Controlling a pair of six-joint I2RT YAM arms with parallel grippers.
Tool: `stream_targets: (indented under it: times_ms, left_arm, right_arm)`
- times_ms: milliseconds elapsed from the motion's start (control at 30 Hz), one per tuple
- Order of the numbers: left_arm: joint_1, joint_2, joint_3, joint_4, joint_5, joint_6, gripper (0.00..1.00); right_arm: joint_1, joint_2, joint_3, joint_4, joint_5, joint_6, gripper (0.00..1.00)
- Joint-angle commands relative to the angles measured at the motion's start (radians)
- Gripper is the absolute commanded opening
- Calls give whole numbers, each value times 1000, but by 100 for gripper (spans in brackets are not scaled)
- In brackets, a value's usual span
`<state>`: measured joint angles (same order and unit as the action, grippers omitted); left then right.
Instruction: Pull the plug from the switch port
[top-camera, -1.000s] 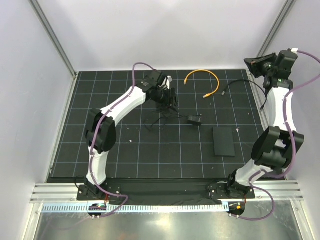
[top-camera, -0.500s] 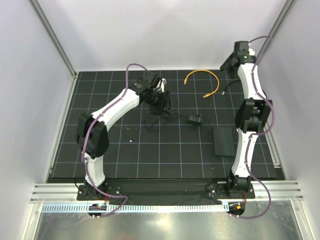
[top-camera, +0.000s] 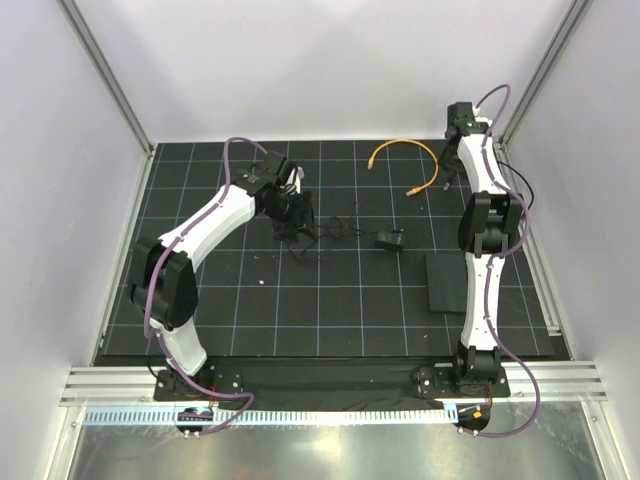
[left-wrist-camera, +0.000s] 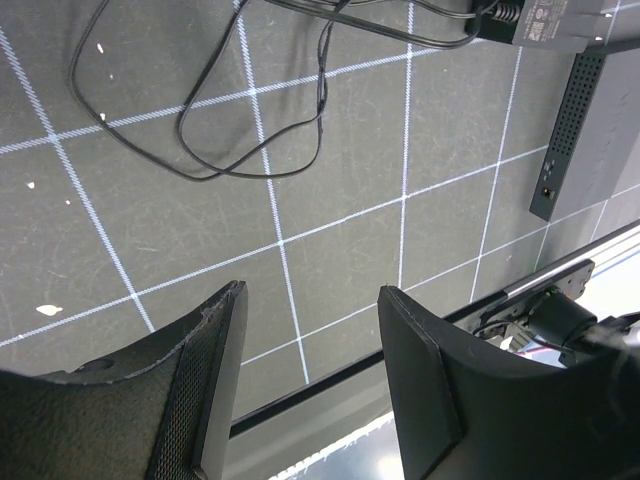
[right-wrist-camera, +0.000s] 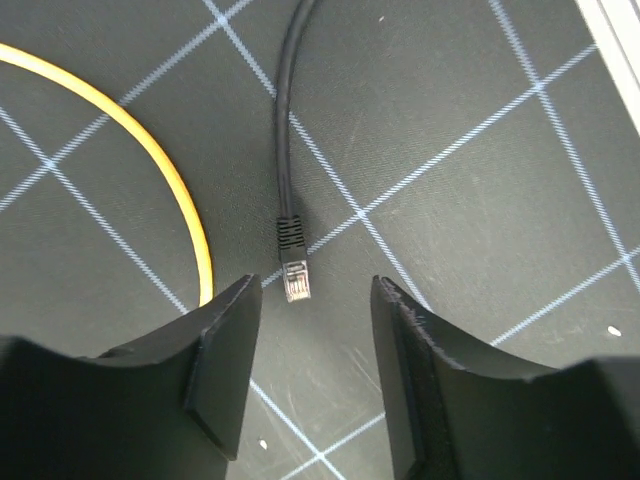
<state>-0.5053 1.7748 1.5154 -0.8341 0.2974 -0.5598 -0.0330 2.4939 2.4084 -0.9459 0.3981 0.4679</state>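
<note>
Top view. You looked down on a bench (top-camera: 330, 320), its top black and ruled with a white grid. Plain white panels enclosed it: a back wall (top-camera: 330, 60), a left wall (top-camera: 50, 200) and a right wall (top-camera: 605, 150). Aluminium posts (top-camera: 105, 75) rose at the far corners. Along your near edge ran slotted aluminium rails (top-camera: 330, 385), a white toothed strip (top-camera: 330, 415) and a brushed metal sheet (top-camera: 330, 450). The light was even and the shadows soft.

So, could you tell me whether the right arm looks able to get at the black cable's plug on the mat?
Probably yes: the right gripper hangs open over the plug, which lies bare on the mat; the yellow cable lies apart to one side.
</note>
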Motion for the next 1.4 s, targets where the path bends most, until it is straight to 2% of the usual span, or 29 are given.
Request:
stream_targets:
  times_ms: [0, 200, 333, 667, 767, 900, 1000, 1267, 1367]
  left_arm:
    - [1, -17, 17, 4, 17, 8, 59]
    - [1, -15, 25, -6, 17, 9, 59]
    - [4, -26, 20, -8, 13, 9, 59]
    - [10, -40, 0, -13, 19, 6, 59]
    - [8, -37, 0, -14, 23, 5, 59]
    - [8, -38, 9, -14, 26, 4, 59]
    - [8, -34, 23, -20, 26, 6, 59]
    - [8, -28, 34, -14, 32, 8, 59]
    - [10, -26, 28, -8, 42, 5, 59]
  right_arm:
    - [16, 22, 3, 30, 39, -32, 54]
    - [18, 57, -6, 42, -5, 6, 49]
    - [18, 66, -25, 35, -2, 29, 41]
    - [18, 82, -32, 45, -24, 37, 34]
    - [18, 85, -31, 52, -41, 46, 27]
    - [18, 63, -35, 65, -50, 81, 7]
    - [18, 5, -60, 90, -62, 98, 1]
    - [33, -167, -61, 65, -73, 178, 1]
    - [77, -234, -87, 58, -67, 221, 1]
